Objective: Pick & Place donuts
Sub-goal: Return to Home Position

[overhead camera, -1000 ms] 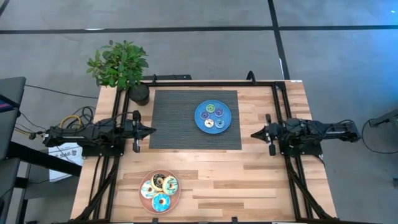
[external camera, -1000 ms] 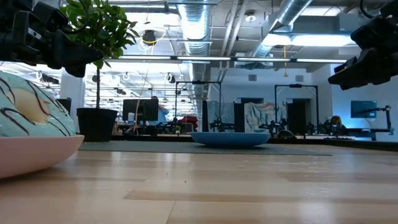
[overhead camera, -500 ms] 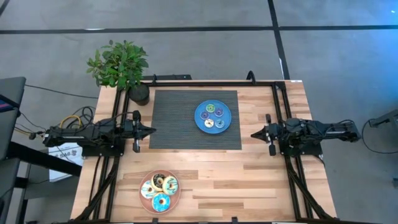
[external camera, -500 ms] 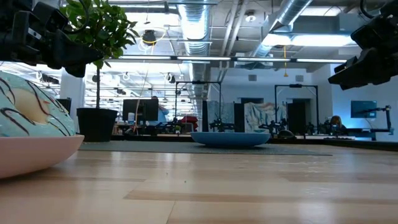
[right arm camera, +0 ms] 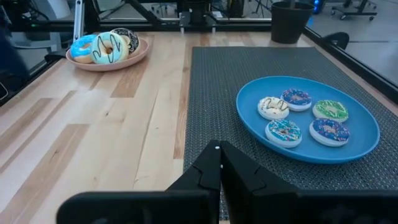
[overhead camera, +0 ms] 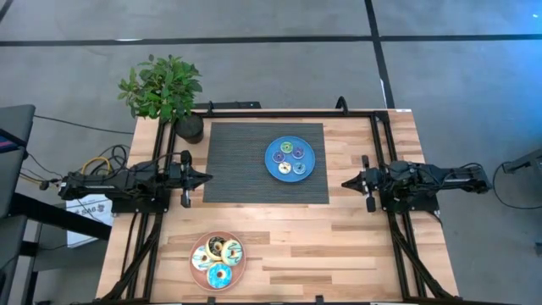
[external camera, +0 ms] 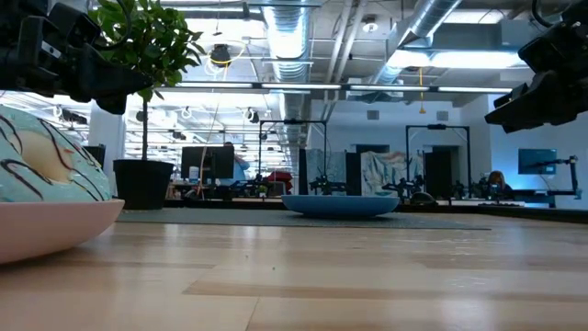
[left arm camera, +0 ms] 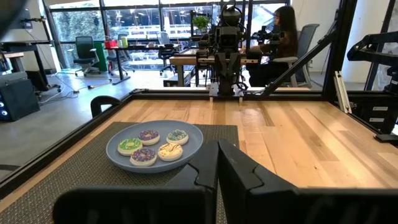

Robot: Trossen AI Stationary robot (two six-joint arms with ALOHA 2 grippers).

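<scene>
Both closed, empty — left claw (overhead camera: 206,178) and right claw (overhead camera: 345,182) flanked small donuts (overhead camera: 285,168) on a blue plate (overhead camera: 310,159), well apart.

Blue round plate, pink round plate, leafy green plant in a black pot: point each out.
Blue round plate (right arm camera: 368,124): right wrist view, bare inner rim.
Pink round plate (right arm camera: 112,66): right wrist view, near rim.
Leafy green plant in a black pot (overhead camera: 161,85): high view, leaves.
</scene>
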